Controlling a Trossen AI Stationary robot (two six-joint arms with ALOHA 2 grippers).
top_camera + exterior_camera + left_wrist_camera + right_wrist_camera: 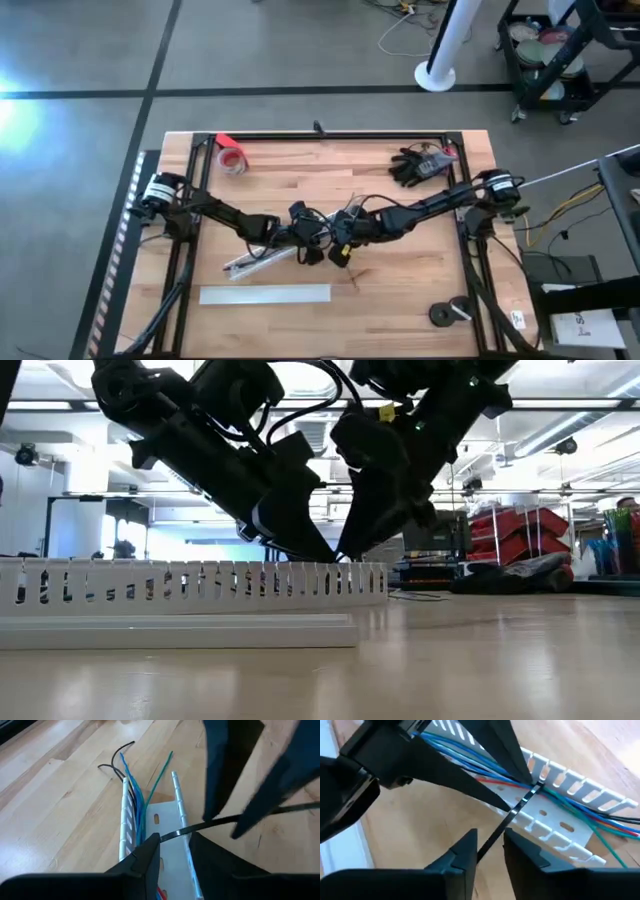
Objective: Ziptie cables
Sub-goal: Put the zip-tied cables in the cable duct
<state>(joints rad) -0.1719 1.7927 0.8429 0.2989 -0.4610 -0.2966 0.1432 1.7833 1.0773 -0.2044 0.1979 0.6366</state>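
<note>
Now you have the cables point(485, 762) lying in the white slotted duct point(560, 822) mid-table, a black zip tie point(507, 822) looped over them. Your left gripper point(172, 840) is open at one end of the tie near the duct; your right gripper point(490, 845) has its fingers either side of the tail, slightly apart. Close firmly on the tail, then pull straight along it while the left holds steady.

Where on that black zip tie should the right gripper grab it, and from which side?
Probably the free tail of the black zip tie, just outside the white slotted cable duct, coming from the open table side. That stretch runs straight and bare toward the right gripper, while its other end sits among the cables beside the left gripper.
</note>
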